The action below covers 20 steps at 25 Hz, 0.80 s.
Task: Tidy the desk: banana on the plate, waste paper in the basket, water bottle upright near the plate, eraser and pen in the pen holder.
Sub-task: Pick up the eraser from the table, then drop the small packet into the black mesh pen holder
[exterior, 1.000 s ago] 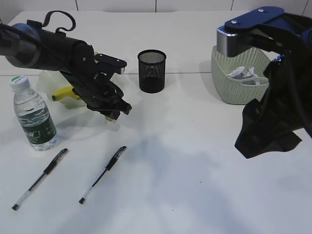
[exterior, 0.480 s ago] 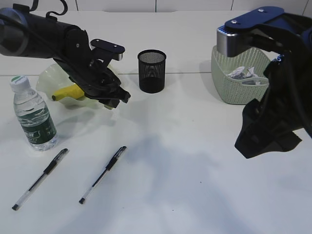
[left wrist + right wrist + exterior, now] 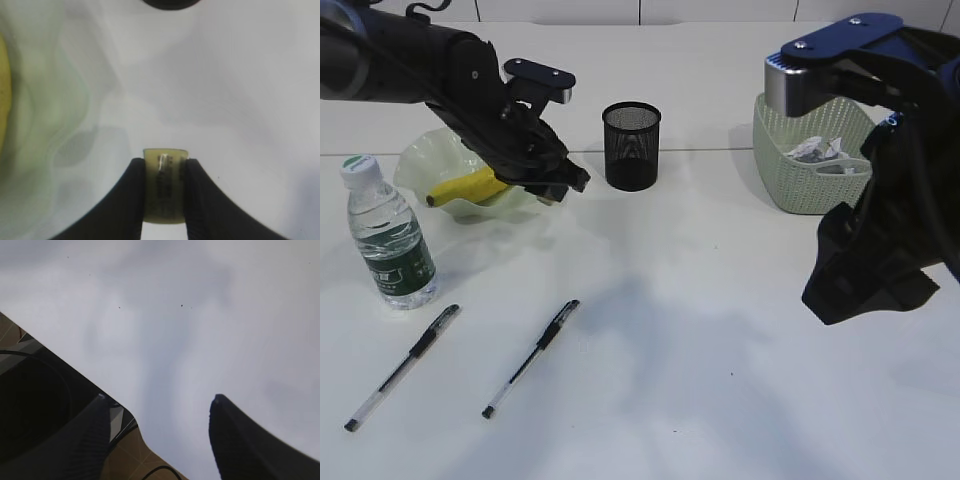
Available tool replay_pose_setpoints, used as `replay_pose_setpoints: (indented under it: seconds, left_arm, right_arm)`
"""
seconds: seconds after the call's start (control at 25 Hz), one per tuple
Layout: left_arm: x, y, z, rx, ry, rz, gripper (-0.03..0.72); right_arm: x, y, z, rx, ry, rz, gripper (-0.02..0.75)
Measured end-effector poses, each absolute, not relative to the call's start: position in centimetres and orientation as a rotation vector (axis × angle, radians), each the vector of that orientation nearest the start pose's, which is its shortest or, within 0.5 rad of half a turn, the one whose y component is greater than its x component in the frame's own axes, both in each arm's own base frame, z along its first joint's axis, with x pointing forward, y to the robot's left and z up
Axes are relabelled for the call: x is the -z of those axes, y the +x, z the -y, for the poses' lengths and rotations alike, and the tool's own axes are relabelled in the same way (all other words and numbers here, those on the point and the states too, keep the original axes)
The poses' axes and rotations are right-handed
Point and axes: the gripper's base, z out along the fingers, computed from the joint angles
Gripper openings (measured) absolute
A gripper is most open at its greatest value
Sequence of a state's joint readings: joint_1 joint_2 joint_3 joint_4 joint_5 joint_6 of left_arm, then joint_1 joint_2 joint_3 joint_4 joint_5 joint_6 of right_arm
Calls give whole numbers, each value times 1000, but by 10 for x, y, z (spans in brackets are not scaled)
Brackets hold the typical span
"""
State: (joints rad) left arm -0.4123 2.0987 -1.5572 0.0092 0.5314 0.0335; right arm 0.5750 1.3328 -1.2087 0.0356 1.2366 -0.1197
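My left gripper (image 3: pixel 558 192) is shut on a small pale yellow eraser (image 3: pixel 165 185) and holds it above the table, just left of the black mesh pen holder (image 3: pixel 631 145). The holder's rim shows at the top of the left wrist view (image 3: pixel 170 4). The banana (image 3: pixel 468 188) lies on the pale green plate (image 3: pixel 425 160). The water bottle (image 3: pixel 388 240) stands upright in front of the plate. Two pens (image 3: pixel 405 365) (image 3: pixel 532 357) lie on the table at front left. Waste paper (image 3: pixel 820 152) lies in the green basket (image 3: pixel 800 185). My right gripper (image 3: pixel 165 415) is open and empty above bare table.
The right arm's dark bulk (image 3: pixel 885 230) fills the right side in front of the basket.
My left gripper has risen with the eraser. The right arm has not moved.
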Motion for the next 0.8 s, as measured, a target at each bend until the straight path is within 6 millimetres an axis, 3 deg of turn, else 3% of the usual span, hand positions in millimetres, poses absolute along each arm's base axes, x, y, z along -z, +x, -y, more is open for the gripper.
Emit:
replay_pose_setpoints:
  seconds: [0.32,0.8]
  left_arm:
    - [-203,434,189,150,558,-2397,149]
    - [-212,443,193,177,528,-2256,148]
  right_arm:
    - [-332,207,-138,-146,-963,-2689,463]
    - [-332,207,-138,-149,-943,-2697,463]
